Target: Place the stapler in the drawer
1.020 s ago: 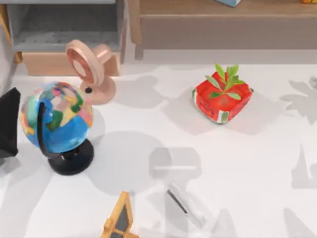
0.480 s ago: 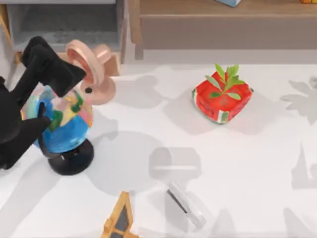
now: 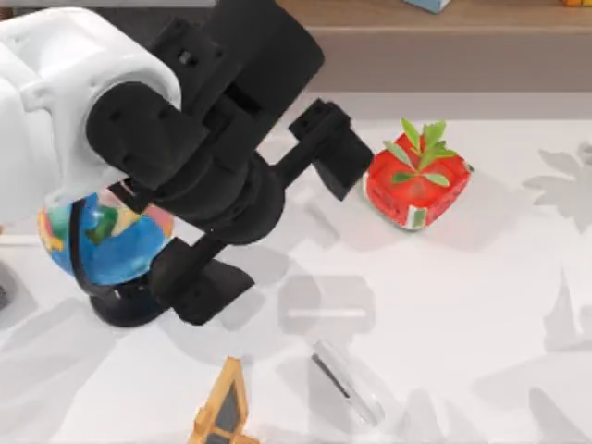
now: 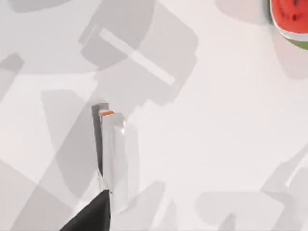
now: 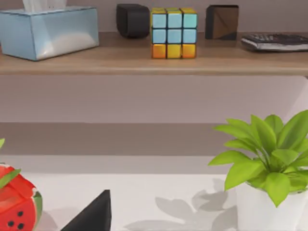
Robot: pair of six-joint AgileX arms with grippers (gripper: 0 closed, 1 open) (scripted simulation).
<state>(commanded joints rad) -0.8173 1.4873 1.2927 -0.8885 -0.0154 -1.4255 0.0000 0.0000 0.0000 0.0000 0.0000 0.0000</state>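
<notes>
The stapler (image 3: 347, 381) lies flat near the table's front edge, a slim whitish-grey bar with a dark strip. It also lies on the white tabletop in the left wrist view (image 4: 114, 154), where a dark fingertip (image 4: 96, 216) shows beside its end. My left gripper (image 3: 262, 224) hangs high over the table's left-centre, behind and to the left of the stapler. Its two black fingers are spread apart with nothing between them. The drawer is hidden behind my left arm. A dark fingertip (image 5: 94, 214) of my right gripper shows in the right wrist view.
A globe (image 3: 106, 240) stands at the left, partly under my left arm. A red watermelon-patterned pot (image 3: 414, 180) with a green plant sits right of centre. A yellow-framed wedge (image 3: 222, 412) lies at the front edge. A brown shelf (image 3: 435, 37) runs along the back.
My left arm has swung in from the left edge toward the table's centre and now covers the drawer and the pink object. The stapler has not moved.
</notes>
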